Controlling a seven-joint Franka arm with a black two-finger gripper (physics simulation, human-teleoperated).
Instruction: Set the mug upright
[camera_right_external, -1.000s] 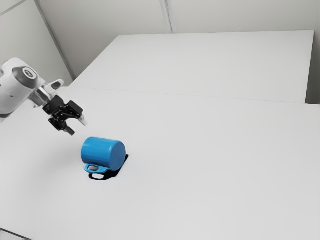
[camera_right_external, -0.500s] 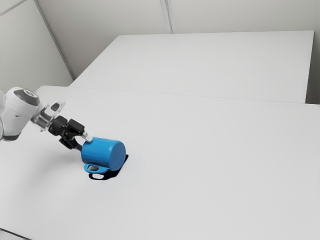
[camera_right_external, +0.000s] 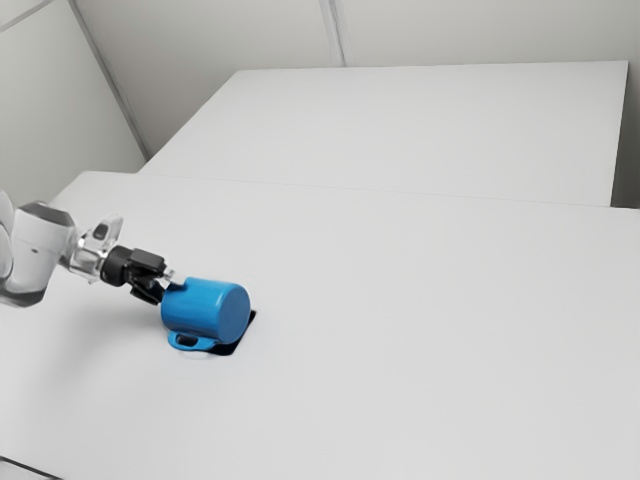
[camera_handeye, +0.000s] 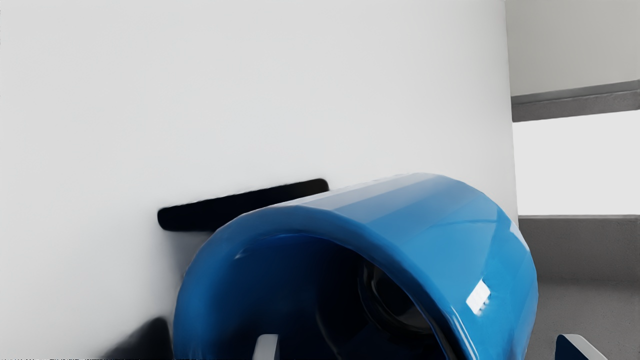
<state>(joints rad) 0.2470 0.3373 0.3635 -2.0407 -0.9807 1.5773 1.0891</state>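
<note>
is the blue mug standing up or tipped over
Tipped over: the mug lies on its side, its open rim facing the gripper.

Glossy blue mug (camera_right_external: 205, 309), plain white table (camera_right_external: 400, 330), black shadow (camera_right_external: 238, 338)

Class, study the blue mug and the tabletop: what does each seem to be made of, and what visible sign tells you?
The blue mug: glossy, probably glazed ceramic, given the crisp highlights on its side, though plastic is possible.
The tabletop: matte, perhaps laminate or painted board; it is evenly pale, without visible grain.
</note>
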